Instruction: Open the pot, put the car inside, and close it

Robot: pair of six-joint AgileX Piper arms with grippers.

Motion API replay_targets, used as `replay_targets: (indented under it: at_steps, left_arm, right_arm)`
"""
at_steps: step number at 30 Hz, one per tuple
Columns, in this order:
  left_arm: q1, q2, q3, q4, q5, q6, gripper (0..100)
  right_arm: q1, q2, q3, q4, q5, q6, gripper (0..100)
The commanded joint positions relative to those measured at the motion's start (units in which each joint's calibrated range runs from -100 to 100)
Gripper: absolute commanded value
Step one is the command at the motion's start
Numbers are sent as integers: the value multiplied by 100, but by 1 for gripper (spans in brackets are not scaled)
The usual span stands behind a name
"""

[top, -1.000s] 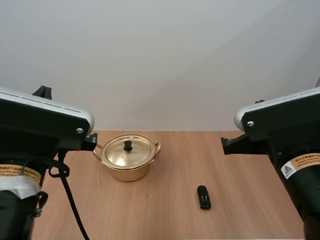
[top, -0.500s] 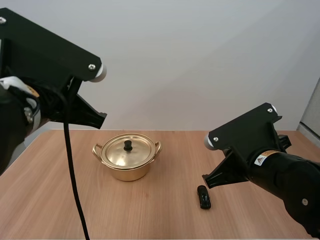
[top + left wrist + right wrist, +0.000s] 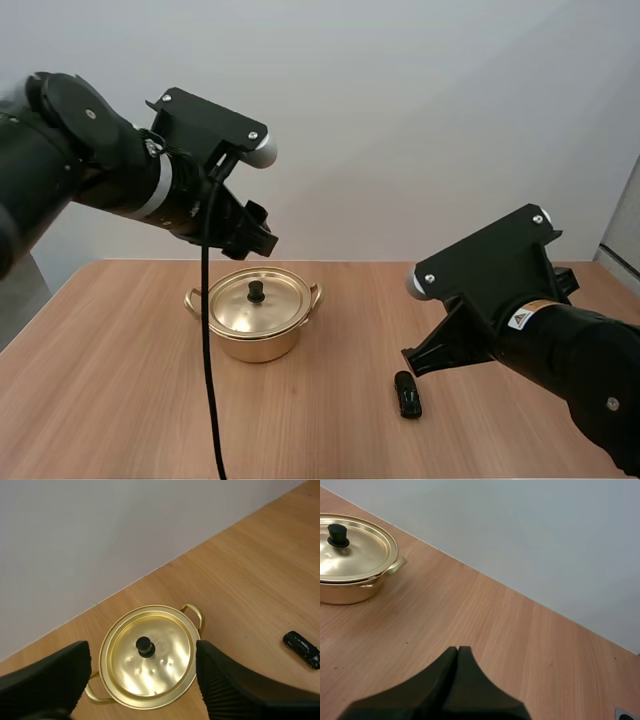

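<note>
A lidded gold pot [image 3: 255,318] sits on the wooden bench [image 3: 330,440], a small black car [image 3: 407,393] lying to its right and nearer. The left end effector [image 3: 142,650] hangs wide open, empty, over the pot; the right end effector [image 3: 457,652] is closed on nothing.

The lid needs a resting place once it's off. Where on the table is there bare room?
Bare wood lies left of the pot, out to the left edge of the table, and in front of it toward the near edge. The strip between pot and car is free, but narrower. The tightest spot is behind the pot.
</note>
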Motion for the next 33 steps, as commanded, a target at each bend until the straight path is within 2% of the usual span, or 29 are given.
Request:
replay_targets:
  at_steps: [1,6,15,21,33]
  left_arm:
    - [-4,1884,-9,-58,-314,-15,100]
    - [-4,2244,-9,-58,-967,-152,100]
    - [-9,2776,-17,-163,-988,-142,100]
    - [-9,2862,-17,-515,-1102,103,100]
    - [-9,3324,-17,-527,-1687,219,100]
  right_arm:
    - [-3,-2,-8,2,-3,4,0]
    - [-3,-2,7,2,-3,4,0]
    - [-103,-2,35,2,-37,4,0]
    - [-158,-2,35,2,-37,4,0]
    - [-213,-2,35,12,-37,4,0]
